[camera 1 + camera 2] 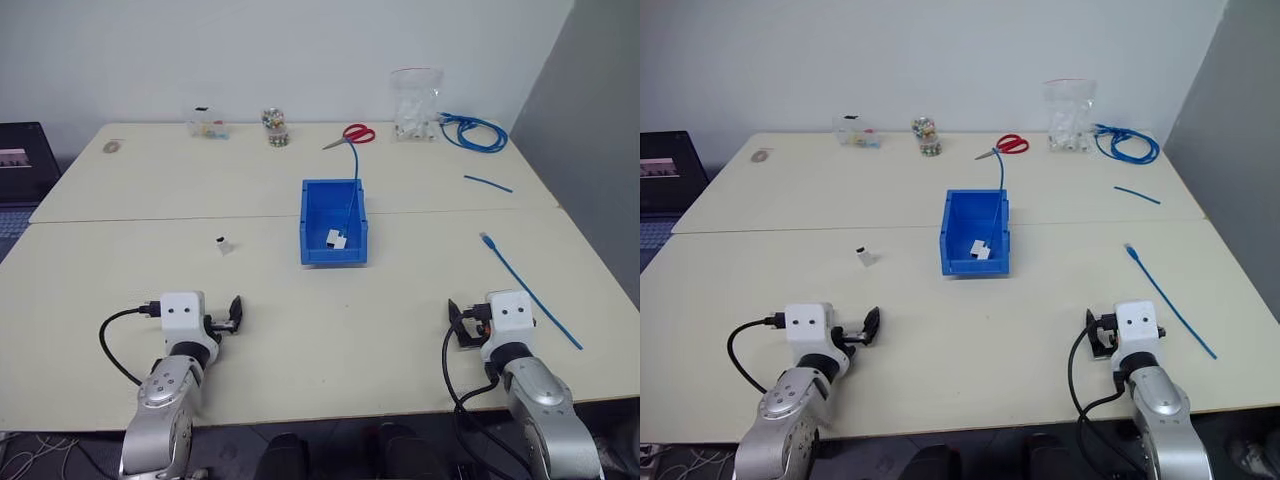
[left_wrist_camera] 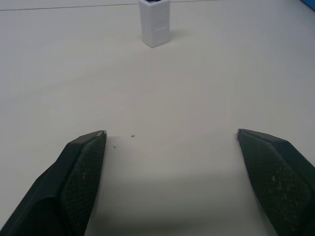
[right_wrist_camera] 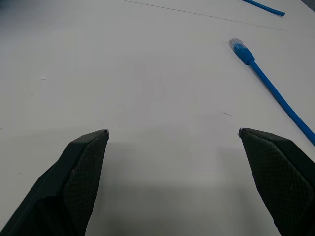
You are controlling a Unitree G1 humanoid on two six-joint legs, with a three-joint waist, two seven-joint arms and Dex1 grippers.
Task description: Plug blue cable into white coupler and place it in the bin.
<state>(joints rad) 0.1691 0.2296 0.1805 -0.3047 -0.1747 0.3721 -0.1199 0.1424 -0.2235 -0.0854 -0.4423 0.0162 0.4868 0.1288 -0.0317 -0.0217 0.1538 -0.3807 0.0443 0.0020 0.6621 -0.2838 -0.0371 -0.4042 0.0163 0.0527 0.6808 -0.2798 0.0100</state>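
Left eye view: two pale cream tables (image 1: 300, 330) butt together along a seam running left to right, under a plain white wall, with a grey wall on the right. At the far left a dark device (image 1: 25, 160) sits off the table edge (no writing on it can be read).

The left gripper (image 1: 236, 312) hovers low over the near left of the table, its two black fingers spread wide and grasping nothing. Just beyond it the white coupler (image 1: 225, 245) stands alone on the bare surface. Along the far edge come a small clear packet (image 1: 208, 125) and a little jar of coloured bits (image 1: 274, 127).

At the centre the bin (image 1: 312, 222) straddles the seam, holding another white coupler on a shorter blue cable that trails out over its far rim. Behind it lie red-handled scissors (image 1: 355, 134), then a clear bag (image 1: 416, 105) and a coiled bundle of blue cable (image 1: 473, 131), with a short blue offcut (image 1: 487, 183) nearer.

On the right the blue cable (image 1: 530, 290) lies fairly straight, plug end farthest away. The right gripper (image 1: 458, 322) hovers near its left side, fingers wide apart and empty.
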